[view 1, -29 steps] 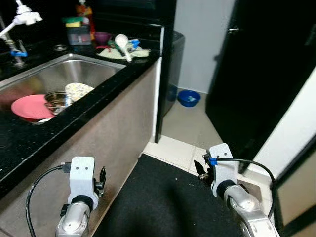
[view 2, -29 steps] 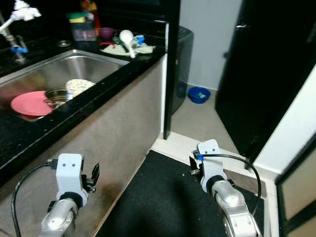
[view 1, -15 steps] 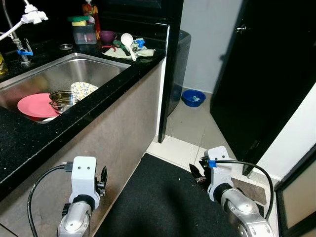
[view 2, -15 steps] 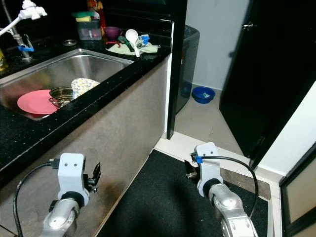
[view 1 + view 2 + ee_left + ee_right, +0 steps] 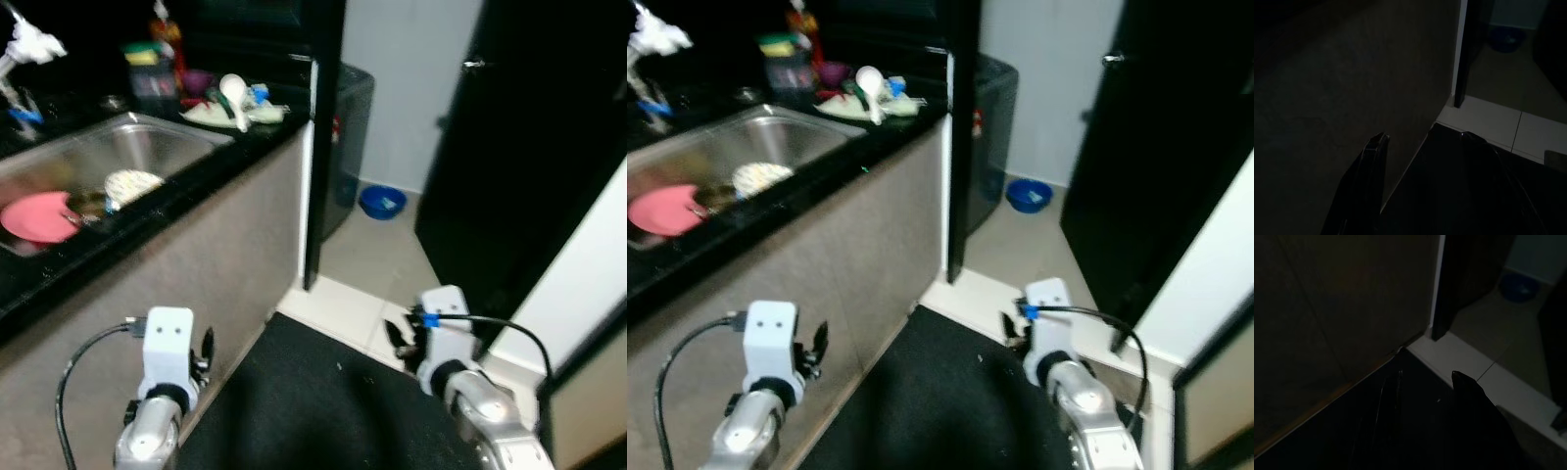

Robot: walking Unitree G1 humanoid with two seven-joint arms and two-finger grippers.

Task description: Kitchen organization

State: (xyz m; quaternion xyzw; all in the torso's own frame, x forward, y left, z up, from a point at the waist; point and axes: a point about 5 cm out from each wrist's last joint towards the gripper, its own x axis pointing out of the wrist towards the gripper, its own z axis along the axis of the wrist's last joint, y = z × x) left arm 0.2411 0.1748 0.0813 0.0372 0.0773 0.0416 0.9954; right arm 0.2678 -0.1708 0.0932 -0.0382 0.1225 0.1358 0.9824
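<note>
Beyond both parted claws, wrist views catch mat [image 5: 1459,196]; head views, sink [image 5: 118,152].

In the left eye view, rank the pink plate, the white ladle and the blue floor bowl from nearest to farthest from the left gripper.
1. Pink plate, in the sink, up and to the left of the left gripper.
2. White ladle, at the counter's far end.
3. Blue bowl, on the floor past the counter's end, ahead to the right.
</note>
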